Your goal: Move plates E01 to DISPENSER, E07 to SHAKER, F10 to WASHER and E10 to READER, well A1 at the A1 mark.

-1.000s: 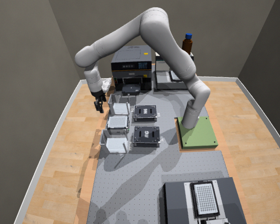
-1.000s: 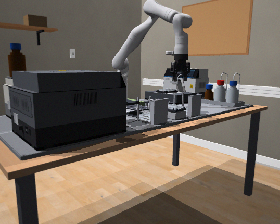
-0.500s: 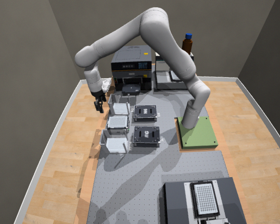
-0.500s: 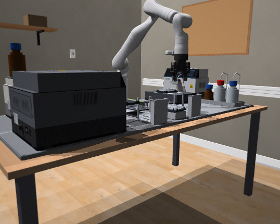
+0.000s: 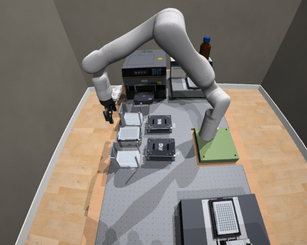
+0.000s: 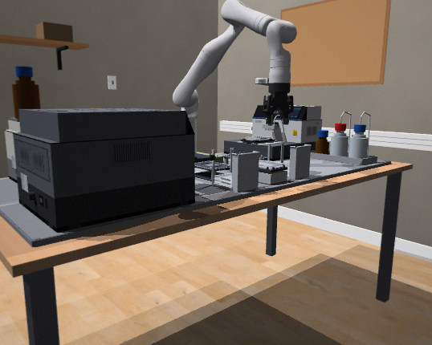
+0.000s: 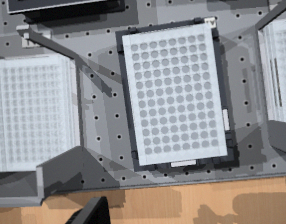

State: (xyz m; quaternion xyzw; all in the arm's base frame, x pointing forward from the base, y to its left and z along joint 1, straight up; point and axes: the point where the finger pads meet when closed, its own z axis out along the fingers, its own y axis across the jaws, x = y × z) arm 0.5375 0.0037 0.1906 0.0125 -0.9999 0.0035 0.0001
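Plate E10 [image 7: 174, 95], as I judge it to be, lies flat on a dark stand with a tall rack on each side, and it is the landmark for everything below. The claw [image 5: 108, 115] hangs high above the bench [image 6: 107, 237], off to the outer side of that plate over the bench's wooden edge strip. It is spread wide and holds nothing. In the wrist view one dark fingertip [image 7: 91, 212] shows over that strip, below the plate's labelled short end.

Beside the plate, one rack [image 5: 122, 109] stands on the side towards the big dark machine [image 5: 144, 66] and the other rack [image 5: 113, 154] on the side away from it. Both hold pale plates low inside their walls. Two dark rest stands, N6 [image 5: 159, 122] and RG [image 5: 160, 147], sit on the inner side of the plate.

The step in hand looks like fetching this plate. To do it well, the claw should centre over the plate first, then come straight down, since the rack walls leave little room on either side. The fingers should close across the long edges, evenly, and lift straight up until clear of the walls. The labelled end should be tracked so that well A1 lands at the right corner.
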